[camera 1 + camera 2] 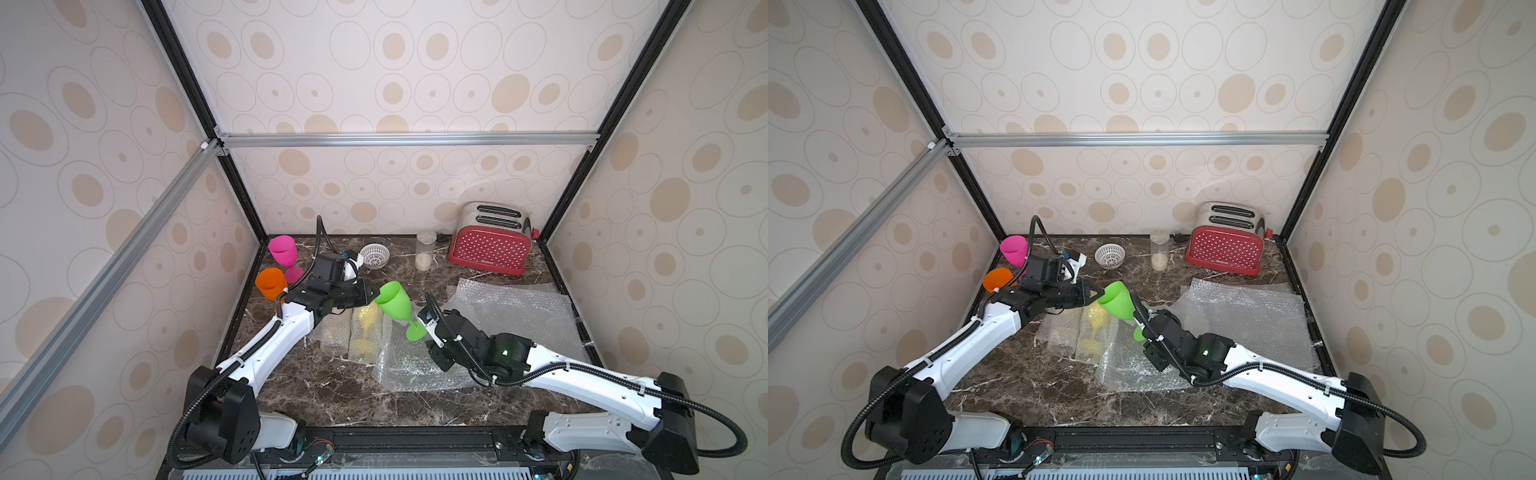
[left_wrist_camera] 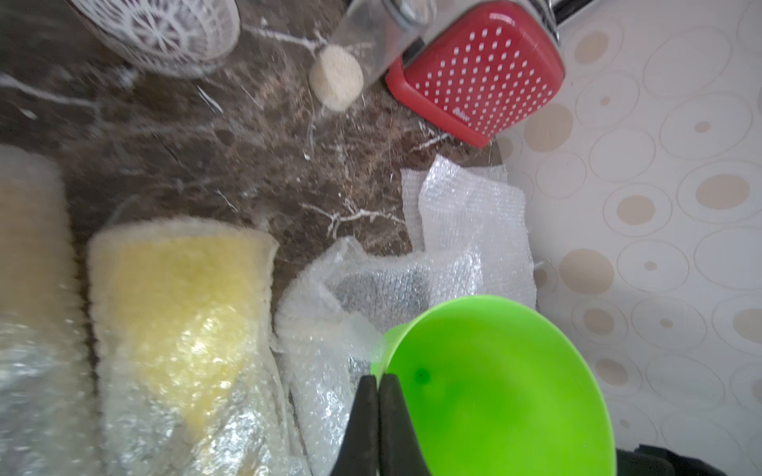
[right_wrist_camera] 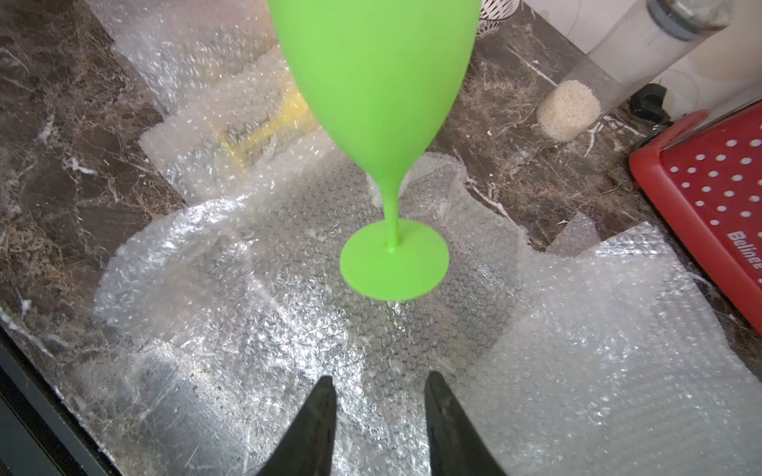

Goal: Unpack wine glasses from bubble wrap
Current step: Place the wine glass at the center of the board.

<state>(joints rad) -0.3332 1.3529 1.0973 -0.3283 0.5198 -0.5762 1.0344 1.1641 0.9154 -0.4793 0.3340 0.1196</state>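
Our left gripper (image 2: 378, 381) is clamped on the rim of the green goblet (image 1: 395, 305), which is tilted at mid-frame in both top views over the bubble wrap (image 1: 415, 368). Our right gripper (image 3: 379, 377) gapes empty to the right of its foot. We should keep the pinch firm, right the goblet, and stand it beside the orange goblet (image 1: 271, 282) at left.

from mid-table, the bare marble tabletop (image 1: 332, 401) strip at 6 o'clock is my widest free lane. at 10 o'clock the pink goblet (image 1: 282, 248) and orange goblet (image 1: 271, 282) stand close by the side wall, my left arm crowding them. the lattice bowl (image 1: 375, 254) at 11, jar (image 1: 424, 251) at 12 and toaster (image 1: 490, 247) at 1 line the back. two bubble-wrap rolls (image 1: 365, 330) lie mid-table under the green goblet (image 1: 395, 305) pinched in my left claw (image 1: 375, 296). flat bubble wrap sheets (image 1: 519, 316) cover 3 to 5; my right claw (image 3: 379, 377), spread and empty, hangs over them.
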